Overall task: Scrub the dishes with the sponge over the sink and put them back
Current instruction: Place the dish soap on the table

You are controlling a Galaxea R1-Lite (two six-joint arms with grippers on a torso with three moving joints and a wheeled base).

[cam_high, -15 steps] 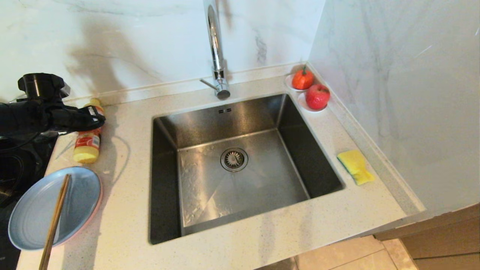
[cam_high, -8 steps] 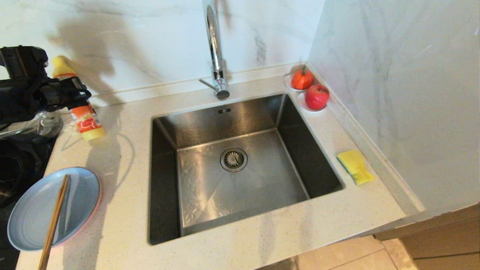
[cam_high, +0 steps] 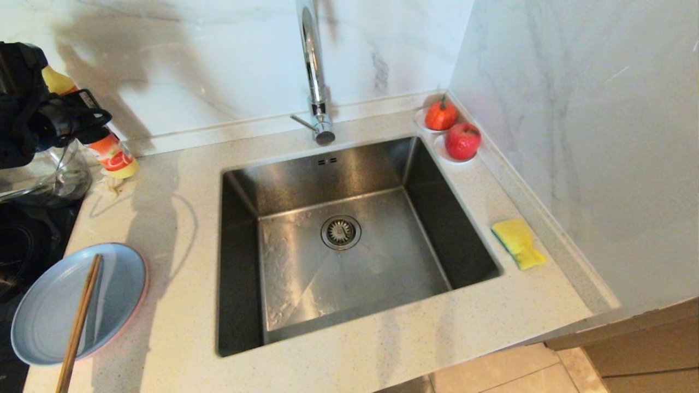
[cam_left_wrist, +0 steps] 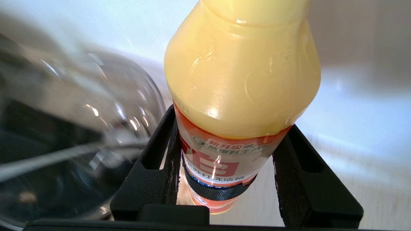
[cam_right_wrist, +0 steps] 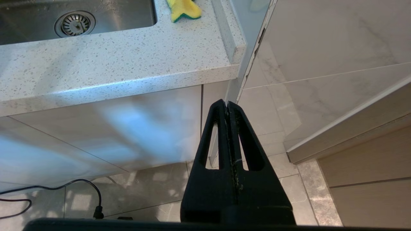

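Home kitchen: a steel sink [cam_high: 349, 240] w/ drain strainer is set in a speckled stone counter [cam_high: 180, 338], chrome faucet [cam_high: 314, 71] behind the sink, marble-look walls at back & right. Left of the sink sit a blue plate [cam_high: 54, 311] w/ chopsticks [cam_high: 79, 325] and a black cooktop [cam_high: 22, 240]; right of the sink a yellow sponge [cam_high: 517, 242], and at its far right corner fruit on saucers [cam_high: 452, 134].

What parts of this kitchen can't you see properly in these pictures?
- Pink plate: in the head view only a rim sliver shows under the light blue plate.
- Brown wooden chopsticks: cut off by the head view's bottom edge.
- Yellow soap bottle: in the left wrist view its cap is cut off; the left gripper hides its sides.
- Clear glass bowl: blurred there.
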